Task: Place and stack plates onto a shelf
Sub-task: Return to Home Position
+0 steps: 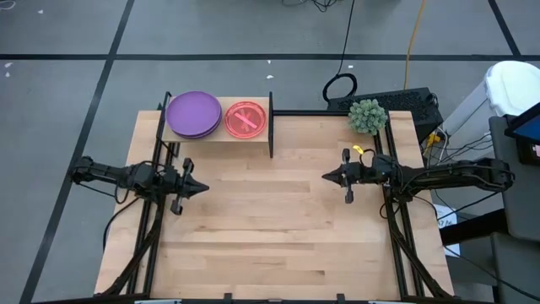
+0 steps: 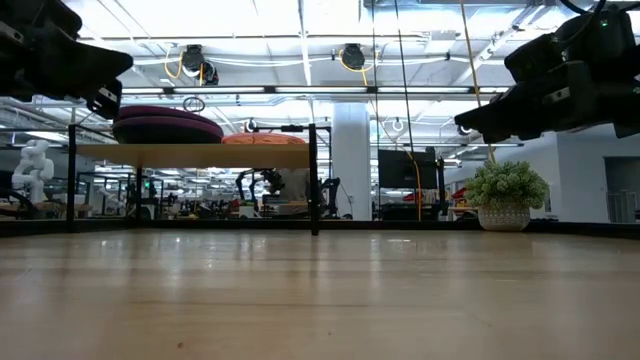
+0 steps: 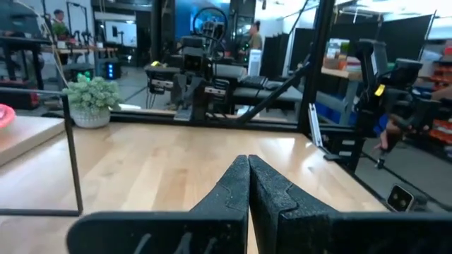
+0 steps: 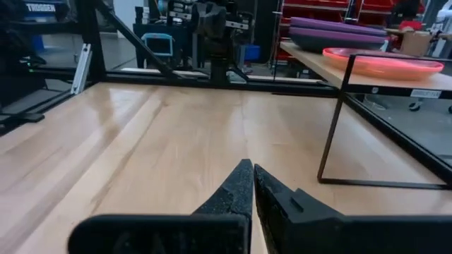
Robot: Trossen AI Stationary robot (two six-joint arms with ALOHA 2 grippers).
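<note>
Counter (image 1: 270,236) surface fills the lower half of the high view. Left claw (image 1: 202,187) hangs left of centre above the counter, fingers pressed together, holding nothing. Right claw (image 1: 327,177) hangs right of centre, tip facing the left claw and well apart from it, fingers likewise pressed together on nothing. Shelf (image 1: 216,138) stands at upper centre-left, at the counter's far edge. Its board carries two stacks just beside each other: one at left topped by a purple plate (image 1: 193,114), one at right topped by a pink plate (image 1: 245,120). The low view shows a dark layer under the purple top. Potted plant (image 1: 368,116) stands at upper right.
</note>
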